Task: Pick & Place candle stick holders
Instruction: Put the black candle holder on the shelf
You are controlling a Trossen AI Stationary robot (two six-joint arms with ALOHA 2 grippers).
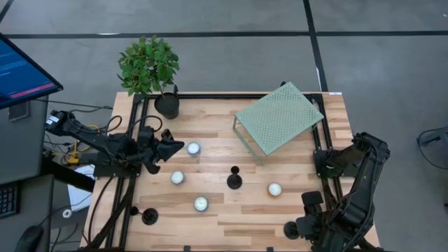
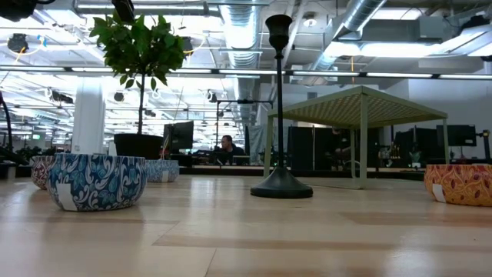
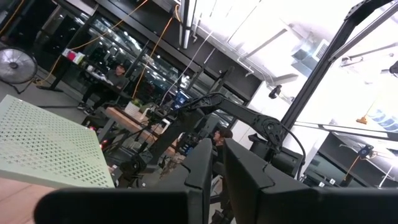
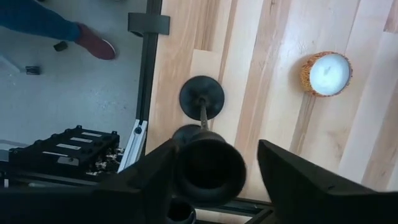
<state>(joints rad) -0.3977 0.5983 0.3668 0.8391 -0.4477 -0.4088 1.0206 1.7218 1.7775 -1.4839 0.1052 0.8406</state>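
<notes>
A: Start at the left. What is the left gripper (image 1: 170, 148) doing?

B: It hangs over the table (image 1: 231, 224) with its fingers pressed together and nothing between them. Its own wrist camera looks out into the room, so the overhead view places it. A tealight (image 1: 193, 148) lies just beside its tip.

A: And the candle stick holders?

B: There are four. The corner holder (image 1: 149, 216) stands well apart from either gripper, towards the left arm's side. The middle holder (image 1: 234, 180) is between the two arms. From table height it shows as a tall thin stem with a cup on top, and the green rack (image 2: 361, 100) and potted plant (image 2: 138, 46) are behind it.

A: Does the low view show either gripper?

B: Yes, part of the left one, at the top left. It also shows the middle holder, tealights, the rack, the plant and a person seated far behind.

A: And on the right?

B: The right gripper (image 1: 302, 225) is at the table's edge, by the frame rail (image 4: 144, 93). Its wrist camera looks straight down the third holder (image 4: 208, 167) — the cup sits between the two fingers and the disc base is below on the wood. One finger (image 4: 155, 171) seems to touch the cup and the other stands just clear, so the jaws are partly open and not clamped.
</notes>
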